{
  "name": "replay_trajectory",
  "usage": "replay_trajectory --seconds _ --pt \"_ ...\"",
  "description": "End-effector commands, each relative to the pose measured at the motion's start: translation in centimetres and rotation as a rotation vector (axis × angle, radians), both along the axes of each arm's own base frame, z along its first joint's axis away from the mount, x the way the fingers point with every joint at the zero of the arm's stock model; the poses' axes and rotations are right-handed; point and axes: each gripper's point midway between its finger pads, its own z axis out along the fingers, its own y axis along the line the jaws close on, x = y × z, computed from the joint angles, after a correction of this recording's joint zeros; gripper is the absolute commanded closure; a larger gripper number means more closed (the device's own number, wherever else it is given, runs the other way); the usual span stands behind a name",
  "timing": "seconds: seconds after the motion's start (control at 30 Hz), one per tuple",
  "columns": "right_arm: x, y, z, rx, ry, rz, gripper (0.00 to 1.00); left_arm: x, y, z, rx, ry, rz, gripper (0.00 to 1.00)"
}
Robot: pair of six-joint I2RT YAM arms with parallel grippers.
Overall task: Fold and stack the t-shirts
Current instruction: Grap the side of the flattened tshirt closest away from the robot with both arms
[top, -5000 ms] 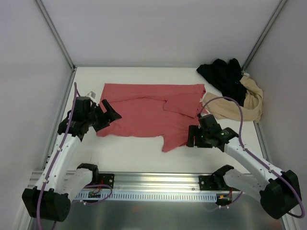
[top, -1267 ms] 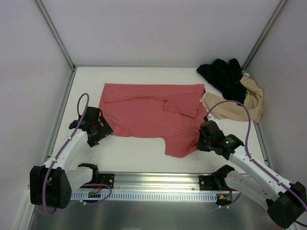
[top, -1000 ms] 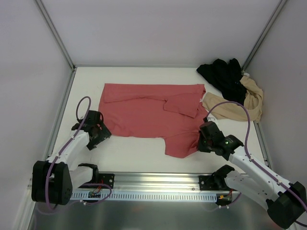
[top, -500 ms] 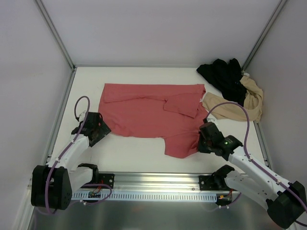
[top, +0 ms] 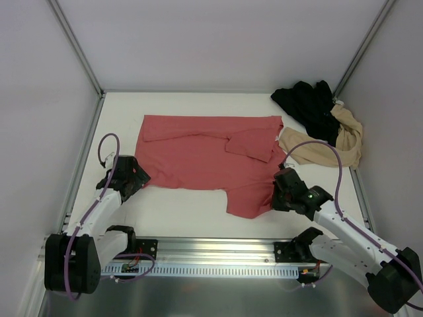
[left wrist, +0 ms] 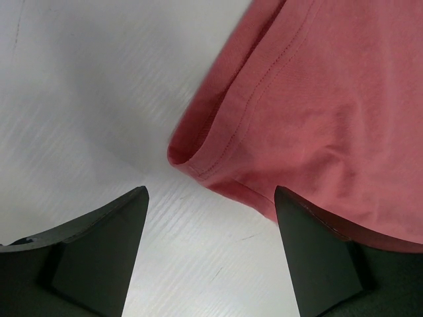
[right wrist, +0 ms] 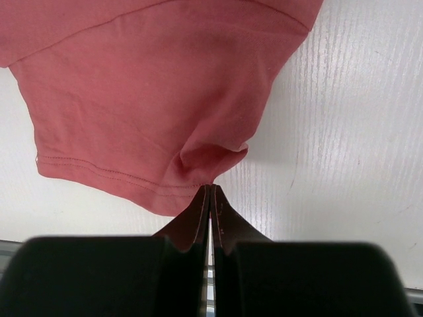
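Where the coral-red t-shirt [top: 198, 158] lies: spread across the middle of the table [top: 178, 208], one sleeve folded in over its right half, a flap reaching toward the near edge.
Left gripper [left wrist: 209, 195]: jaws wide, low at the shirt's near-left corner, with the hem corner between the two fingers and not pinched.
Right gripper [right wrist: 210, 188]: fingers pressed together on a small bunch of the flap's right edge; how much cloth they hold seems slight, though the tips hide it.
Black t-shirt [top: 307, 102]: crumpled in the far right corner of the table.
Beige t-shirt [top: 324, 150]: crumpled just beside the black one, along the right edge.
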Motion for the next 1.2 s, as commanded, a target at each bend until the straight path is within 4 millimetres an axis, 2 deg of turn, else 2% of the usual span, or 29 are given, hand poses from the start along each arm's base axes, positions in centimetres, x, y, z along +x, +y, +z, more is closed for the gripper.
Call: replay_trajectory --seconds 0.0,0.33,0.43,0.63,0.67,0.77,0.93,1.17 --pt "0.1 0.3 -0.2 0.012 -0.003 0.000 1.00 0.4 0.3 -0.6 0.004 0.000 0.003 0.21" --pt "0.0 0.2 -0.3 0.010 0.001 0.002 1.00 1.5 0.6 -1.3 0.013 0.027 0.010 0.29" --pt "0.0 0.3 -0.4 0.010 0.005 0.003 1.00 1.8 0.6 -1.2 0.014 0.016 0.011 0.40" --pt "-0.1 0.2 -0.7 0.006 0.013 0.001 1.00 1.8 1.1 -0.5 0.035 0.014 0.029 0.75" --pt "0.0 0.3 -0.6 0.007 0.008 0.000 1.00 1.7 1.2 -0.4 0.038 0.015 0.033 0.85" --pt "0.0 0.2 -0.4 0.005 0.007 0.002 1.00 1.1 1.5 0.1 0.044 0.029 0.061 1.00" --pt "-0.1 -0.4 0.5 -0.013 -0.012 -0.007 1.00 0.0 1.5 1.5 0.038 0.035 0.069 1.00" --pt "0.0 -2.1 3.7 -0.043 -0.084 -0.035 1.00 -1.1 1.6 3.8 0.037 -0.007 0.073 1.00"
